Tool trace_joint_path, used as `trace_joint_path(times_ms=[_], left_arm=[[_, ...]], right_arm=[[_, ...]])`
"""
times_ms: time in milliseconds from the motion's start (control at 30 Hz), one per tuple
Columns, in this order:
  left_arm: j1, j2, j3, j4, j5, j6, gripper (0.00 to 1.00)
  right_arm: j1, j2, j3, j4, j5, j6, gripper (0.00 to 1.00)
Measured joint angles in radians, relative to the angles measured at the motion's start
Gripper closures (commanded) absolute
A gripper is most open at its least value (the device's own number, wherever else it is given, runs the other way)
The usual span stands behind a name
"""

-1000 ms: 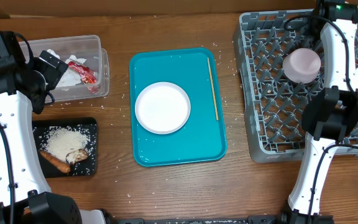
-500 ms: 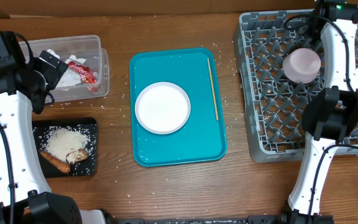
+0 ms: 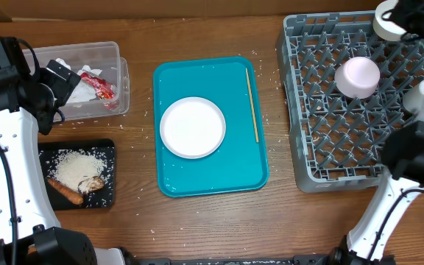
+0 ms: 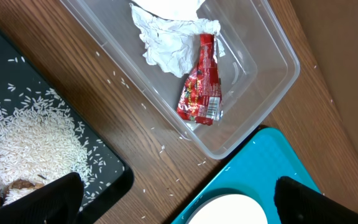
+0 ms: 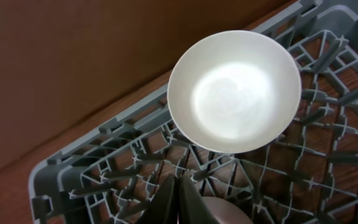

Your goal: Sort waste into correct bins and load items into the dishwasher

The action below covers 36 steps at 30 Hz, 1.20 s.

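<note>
Grey dish rack [image 3: 322, 158] at 3 o'clock of the scene, pegs upright. Teal tray [image 3: 212, 173] in the middle, just beside the rack. Clear plastic tub [image 3: 120, 70] at 10 o'clock of the teal tray. Shallow black tray [image 3: 107, 149] at 8 o'clock of it, directly at 6 o'clock of the tub.

White round plate [image 3: 192, 126] flat on the teal tray, a little toward 9 o'clock of its centre. White bowl [image 3: 358, 76] on the rack's pegs, toward 12 o'clock of the rack's middle.

Left gripper [image 4: 178, 186] above the tub, fingers spread wide, released, nothing between them. Right gripper [image 5: 178, 183] over the rack's 1 o'clock corner, fingers pressed together, clenched on nothing visible. Bowl at 1 o'clock of them in the wrist view.

Crumpled white napkin [image 4: 169, 37] inside the tub, touching red wrapper [image 4: 201, 84] at its 5 o'clock. Heap of white rice [image 3: 76, 168] in the black tray. Thin wooden stick [image 3: 252, 103] inside the teal tray along its 3 o'clock edge, apart from the plate. Orange carrot piece [image 3: 65, 191] at 7 o'clock of the heap, brown food chunk [image 3: 92, 182] at its 5 o'clock. Loose rice grains [image 3: 267, 110] scattered on the wooden table [image 3: 197, 228] between teal tray and rack.
</note>
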<state>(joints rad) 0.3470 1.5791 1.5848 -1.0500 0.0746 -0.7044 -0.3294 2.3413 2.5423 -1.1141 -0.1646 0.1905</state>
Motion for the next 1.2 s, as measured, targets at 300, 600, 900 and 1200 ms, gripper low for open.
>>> trace_joint_path(times_ms=[300,600,900,1200], left_arm=[[0.000,0.000,0.000,0.000,0.000,0.000,0.00],[0.000,0.000,0.000,0.000,0.000,0.000,0.00],[0.000,0.000,0.000,0.000,0.000,0.000,0.00],[0.000,0.000,0.000,0.000,0.000,0.000,0.00]], right_arm=[[-0.042,0.000,-0.001,0.068,-0.104,-0.061,0.26],[0.014,0.024,-0.002,0.213,-0.062,-0.098,0.08],[0.044,0.208,-0.003,0.200,0.092,-0.139,0.21],[0.061,0.227,-0.011,0.148,0.207,-0.187,0.58]])
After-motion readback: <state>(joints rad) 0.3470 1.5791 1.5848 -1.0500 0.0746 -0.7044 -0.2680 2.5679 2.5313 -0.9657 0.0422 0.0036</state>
